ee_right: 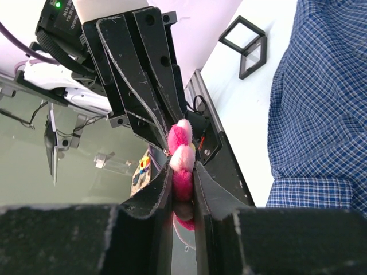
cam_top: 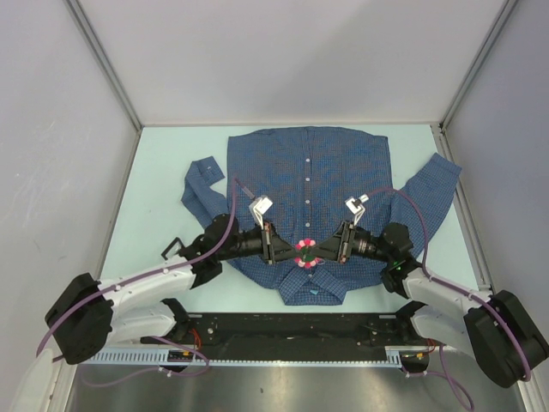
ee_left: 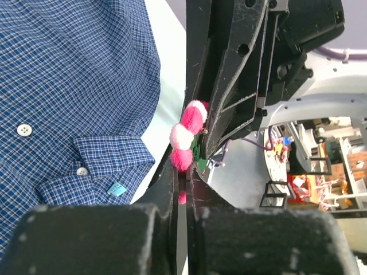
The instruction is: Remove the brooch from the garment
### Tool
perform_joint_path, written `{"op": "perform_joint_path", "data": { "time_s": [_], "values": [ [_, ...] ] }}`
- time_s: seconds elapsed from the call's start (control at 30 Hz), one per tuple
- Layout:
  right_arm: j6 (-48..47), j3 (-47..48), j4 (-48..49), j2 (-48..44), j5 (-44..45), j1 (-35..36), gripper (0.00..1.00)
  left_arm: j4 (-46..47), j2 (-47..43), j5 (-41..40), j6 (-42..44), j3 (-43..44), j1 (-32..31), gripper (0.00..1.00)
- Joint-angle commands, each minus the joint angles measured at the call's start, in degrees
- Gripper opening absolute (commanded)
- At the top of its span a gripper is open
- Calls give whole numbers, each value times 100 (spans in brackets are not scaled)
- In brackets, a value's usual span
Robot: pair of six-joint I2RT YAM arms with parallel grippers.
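The garment point(cam_top: 309, 172), a blue checked shirt, lies flat on the table with its collar toward the arms. The brooch point(cam_top: 306, 251), a small flower of pink and white fluffy petals, sits over the collar end between both grippers. My left gripper point(cam_top: 288, 253) comes in from the left and is shut on the brooch's edge. My right gripper point(cam_top: 324, 251) comes in from the right and is shut on the opposite edge. In the left wrist view the brooch point(ee_left: 186, 134) sticks out of the gripper point(ee_left: 184, 167), beside the shirt point(ee_left: 74, 74). In the right wrist view the petals point(ee_right: 182, 149) are pinched in the gripper point(ee_right: 182, 172). The brooch does not touch the cloth.
A small black square frame point(cam_top: 174, 249) lies on the table left of the left arm; it also shows in the right wrist view point(ee_right: 248, 39). A black base rail point(cam_top: 283, 330) runs along the near edge. Grey walls close in the table on three sides.
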Motion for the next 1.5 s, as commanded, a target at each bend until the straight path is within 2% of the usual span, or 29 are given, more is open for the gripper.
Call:
{"op": "perform_joint_path", "data": {
  "time_s": [0.0,0.03,0.13,0.4,0.47,0.6,0.87,0.97,1.07,1.13,1.23,1.33,1.47],
  "values": [
    [-25,50,-193,-224,132,50,13,229,118,-307,-245,30,2,0],
    [-34,41,-212,-233,185,50,18,281,118,-377,-358,-6,2,0],
    [-25,-3,-203,-216,255,50,25,396,83,-421,-508,-111,20,0],
    [98,-73,7,-180,255,33,31,431,12,-430,-606,-173,73,0],
    [177,-117,130,-198,238,24,36,431,30,-439,-614,-173,81,0],
    [160,-117,104,-198,238,15,37,519,65,-395,-649,-190,90,0],
    [125,-91,131,-110,220,24,26,616,83,-334,-711,-190,99,0],
    [125,-64,183,-40,229,59,18,668,118,-307,-728,-182,99,0],
    [107,-12,193,4,246,76,1,730,127,-255,-720,-190,99,0],
    [63,6,157,-22,255,85,0,695,101,-220,-667,-190,99,0],
    [-25,-3,-27,-75,273,41,0,441,-49,-281,-492,-173,99,8],
    [-69,-11,-185,-136,212,-29,0,54,-330,-448,-202,-173,99,27],
    [-104,-11,-168,-145,124,-108,0,-735,-559,-694,281,98,47,43]
  ]
}}
